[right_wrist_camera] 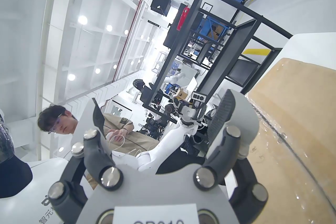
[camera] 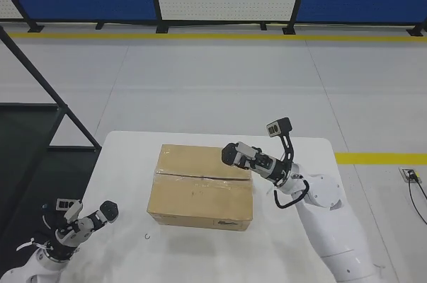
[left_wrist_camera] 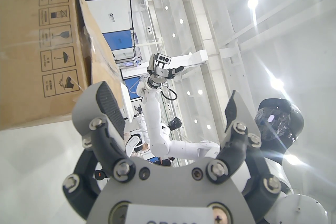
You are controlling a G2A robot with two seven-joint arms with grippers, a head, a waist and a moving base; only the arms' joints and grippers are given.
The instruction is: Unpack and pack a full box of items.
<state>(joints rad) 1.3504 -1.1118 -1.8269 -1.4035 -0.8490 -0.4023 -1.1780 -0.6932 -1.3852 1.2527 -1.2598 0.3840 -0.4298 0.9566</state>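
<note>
Box point(camera: 200, 187) sits closed on the table point(camera: 121, 184). Right end effector point(camera: 231, 154) hovers spread and empty over its top; left end effector point(camera: 108, 210), also spread, is well apart. Unbraced, the box may skid when prised.

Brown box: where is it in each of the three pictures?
Top view: the box sits in the middle of the white table, between the two arms.
Left wrist view: the box shows its side with printed symbols, close beside the left gripper.
Right wrist view: the box shows its taped top, next to the right gripper.
Shared landmark: the white table under the box.
</note>
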